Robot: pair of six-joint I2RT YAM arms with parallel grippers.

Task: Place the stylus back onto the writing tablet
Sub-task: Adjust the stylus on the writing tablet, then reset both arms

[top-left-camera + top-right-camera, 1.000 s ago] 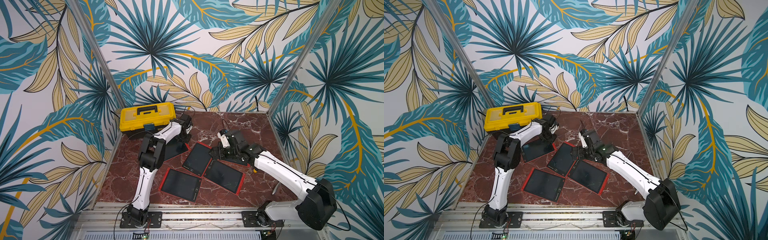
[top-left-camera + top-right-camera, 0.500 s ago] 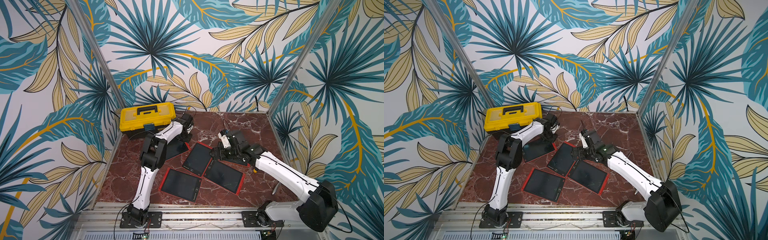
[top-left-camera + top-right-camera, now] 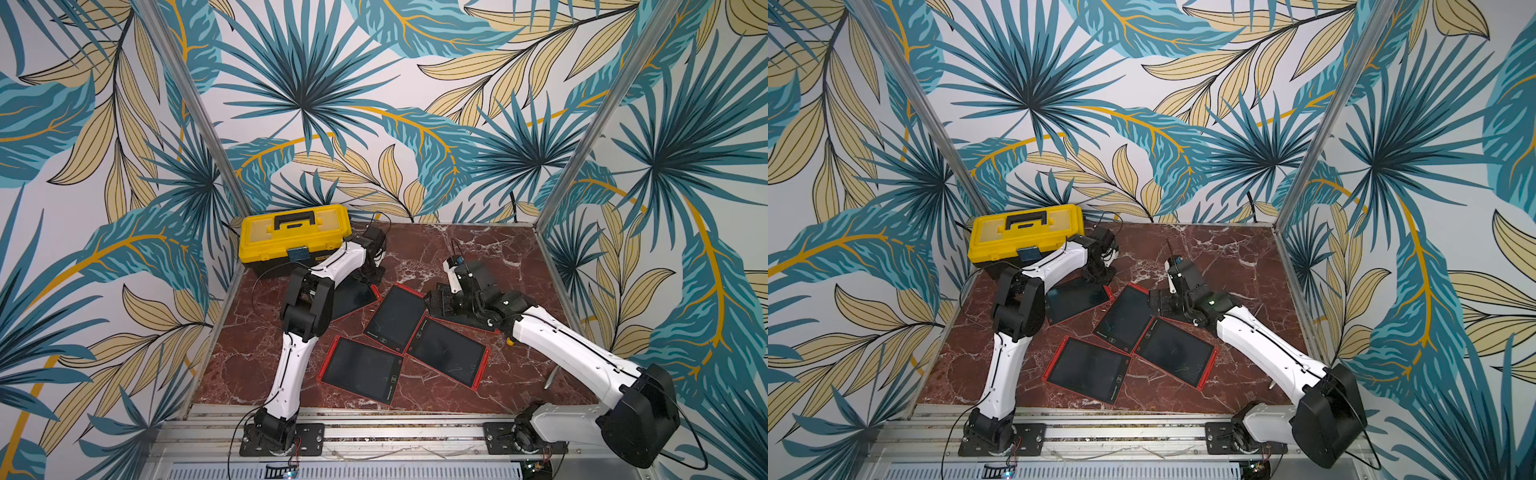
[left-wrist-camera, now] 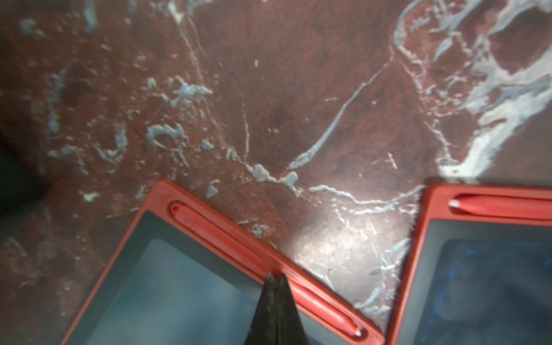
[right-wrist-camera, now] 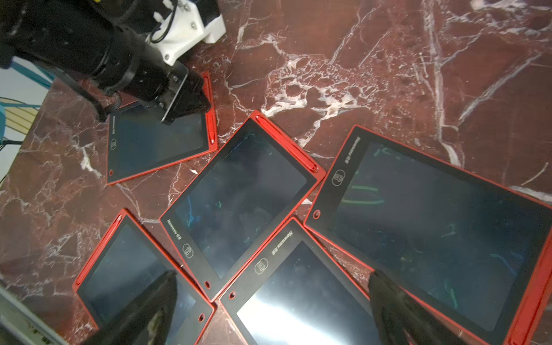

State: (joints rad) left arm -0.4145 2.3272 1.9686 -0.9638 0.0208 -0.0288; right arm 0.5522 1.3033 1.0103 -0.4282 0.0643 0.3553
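Since a second ago nothing on the table has shifted, and both arms stand almost as they did.

Left gripper (image 4: 276, 277): dark tapered fingers pressed together to a point with nothing between them. The tip appears to rest on the red stylus (image 4: 221, 234), though the view is blurred.

Stylus: a slim plastic rod with a white nib. It lies in the groove along the edge of the writing tablet (image 4: 179, 283) nearest the toolbox. That tablet is a flat red-framed slab with a dull black screen.

Right gripper (image 5: 271, 274): fingers spread wide and empty, above the other tablets (image 5: 239, 191), which overlap at their corners.

Only the right wrist view shows the fifth tablet (image 5: 433, 224) and its green scribbles in full. In both top views the right arm hides most of it.

Only the top views show the yellow plastic toolbox (image 3: 295, 235) on the glossy red marble tabletop (image 3: 478, 245).
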